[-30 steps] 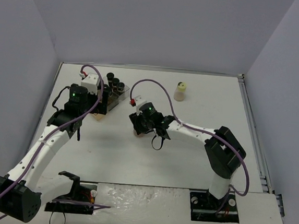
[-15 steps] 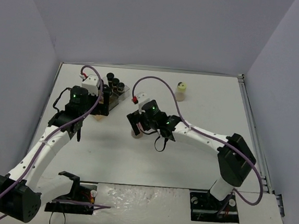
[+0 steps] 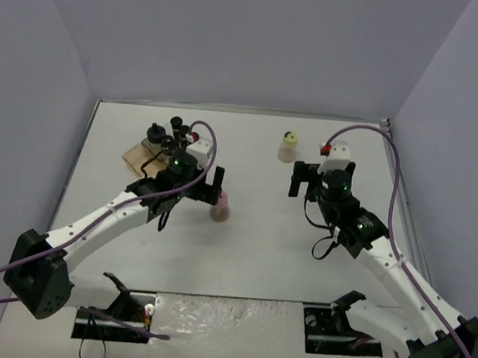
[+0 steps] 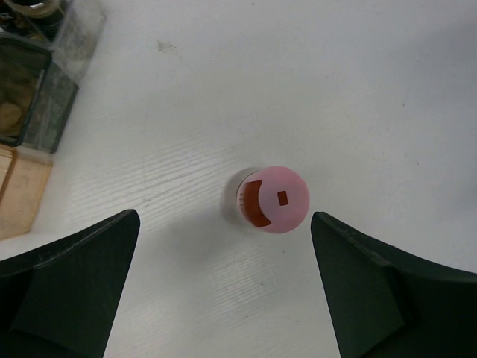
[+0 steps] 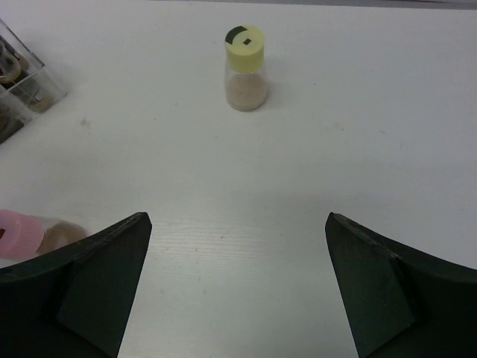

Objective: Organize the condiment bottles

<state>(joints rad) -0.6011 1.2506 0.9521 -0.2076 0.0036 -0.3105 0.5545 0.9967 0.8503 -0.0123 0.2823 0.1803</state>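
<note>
Black-capped bottles [image 3: 177, 123]: in the tray [image 3: 136, 155], far left; count unclear.
Surface: white table [image 3: 250, 247], pale walls [image 3: 235, 36] around.
Left gripper [image 4: 223, 220]: jaws apart above one pink-capped bottle [image 4: 272, 200].
Yellow-capped bottle [image 3: 288, 146]: one, standing alone farther back.
Right gripper [image 5: 238, 220]: jaws apart, nothing held.

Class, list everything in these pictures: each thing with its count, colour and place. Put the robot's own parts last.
Pink-capped jar: 1, pale contents, mid-table, upright.
Yellow-capped jar: 1, pale contents, far centre, upright.
Black-capped jars: at least two seen, in the tray; the arm hides the rest.
Tray: 1, clear and amber, far left.
Table: 1, white.
Arms: 2, white and black, at the near edge.
Left gripper: 1, black, open above the pink-capped jar.
Right gripper: 1, black, open, facing the yellow-capped jar.
</note>
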